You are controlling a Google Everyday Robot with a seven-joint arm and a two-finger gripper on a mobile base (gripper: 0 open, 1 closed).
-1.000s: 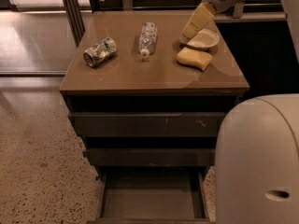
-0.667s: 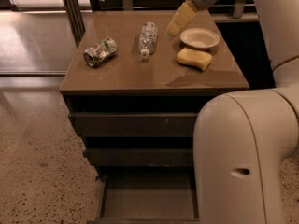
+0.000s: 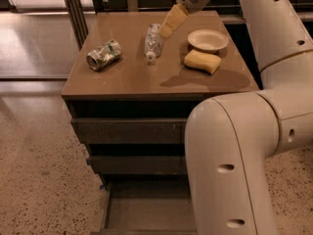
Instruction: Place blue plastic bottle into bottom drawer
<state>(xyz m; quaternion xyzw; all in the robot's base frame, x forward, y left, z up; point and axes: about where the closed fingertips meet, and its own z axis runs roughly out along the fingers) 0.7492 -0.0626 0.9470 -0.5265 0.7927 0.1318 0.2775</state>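
Note:
The blue plastic bottle, clear with a white cap toward the front, lies on its side on the brown cabinet top, near the middle back. My gripper hangs just above and to the right of the bottle's far end, pointing down-left at it. The bottom drawer is pulled out below the two drawers above it, and what shows of its inside is bare. My arm hides its right part.
A crushed green-and-white can lies at the left of the top. A yellow sponge and a white bowl sit at the right. My large white arm fills the right foreground. Speckled floor lies to the left.
My gripper has swung left from above the bowl to just beside the bottle. My arm now covers more of the right side of the view.

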